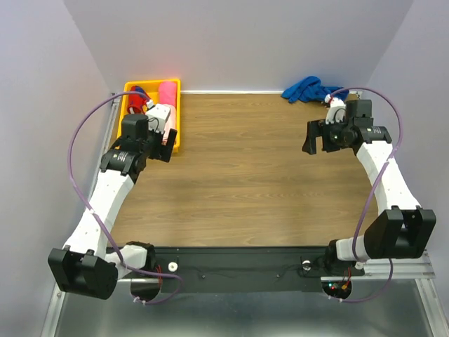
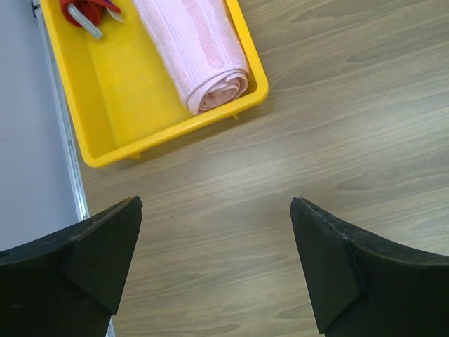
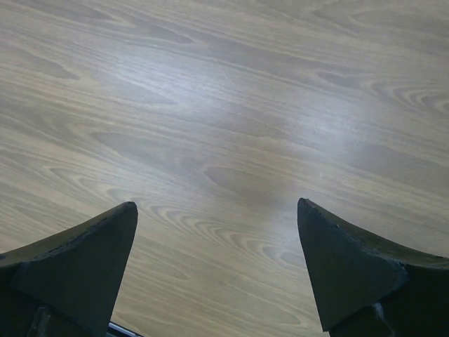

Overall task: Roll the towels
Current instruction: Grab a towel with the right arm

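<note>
A pale pink towel (image 2: pixel 203 49) lies rolled up in the yellow tray (image 2: pixel 112 91), its spiral end at the tray's near wall. In the top view a hot pink roll (image 1: pixel 167 93) shows at the tray's far end. The royal blue towel (image 1: pixel 309 90) lies crumpled at the table's far right edge. My left gripper (image 2: pixel 216 203) is open and empty over bare wood just in front of the tray, and it shows in the top view (image 1: pixel 163 145). My right gripper (image 3: pixel 217 205) is open and empty above bare wood, a little in front of the blue towel in the top view (image 1: pixel 317 142).
The yellow tray (image 1: pixel 177 112) stands at the table's far left corner. A red item with a white tag (image 2: pixel 88 10) lies in its far part, and it shows beside a blue bit in the top view (image 1: pixel 137 95). Grey walls enclose the wooden table (image 1: pixel 245 175).
</note>
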{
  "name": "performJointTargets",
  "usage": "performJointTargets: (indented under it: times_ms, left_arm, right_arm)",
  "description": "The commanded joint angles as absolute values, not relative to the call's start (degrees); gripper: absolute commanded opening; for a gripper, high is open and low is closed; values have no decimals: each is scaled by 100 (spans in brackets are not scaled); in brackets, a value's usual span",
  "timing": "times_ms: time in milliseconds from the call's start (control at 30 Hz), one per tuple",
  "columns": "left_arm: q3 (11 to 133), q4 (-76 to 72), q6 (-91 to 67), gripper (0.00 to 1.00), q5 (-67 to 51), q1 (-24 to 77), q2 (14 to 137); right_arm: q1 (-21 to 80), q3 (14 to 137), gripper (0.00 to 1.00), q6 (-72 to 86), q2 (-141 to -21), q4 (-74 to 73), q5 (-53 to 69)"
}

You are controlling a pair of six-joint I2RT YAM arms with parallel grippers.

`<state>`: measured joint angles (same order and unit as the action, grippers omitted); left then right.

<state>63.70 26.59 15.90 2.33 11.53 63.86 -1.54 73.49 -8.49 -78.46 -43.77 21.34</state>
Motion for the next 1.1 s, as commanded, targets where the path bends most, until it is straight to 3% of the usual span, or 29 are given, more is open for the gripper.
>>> performJointTargets:
  times_ms: [0, 267, 400, 800, 1067]
  left_arm:
    - [6800, 2619, 1416, 99, 45, 1169, 6530]
    - [7611, 2795, 870, 99, 9, 1178, 6908]
    - [7209, 2418, 642, 99, -1140, 1169, 6715]
    - [7673, 2540, 624, 99, -1423, 1169, 7005]
    - [7208, 2163, 668, 99, -1512, 1169, 6935]
  right_arm:
    - [-193, 7874, 100, -1150, -8163, -4043, 2022]
    - [-193, 9350, 100, -2258, -9543, -3920, 889]
    - [-202, 10420, 100, -2881, -10545, -3552, 89]
    - [-211, 13592, 100, -3533, -13989, -3234, -519]
    - [-211, 13887, 96, -3516, -14906, -2031, -949]
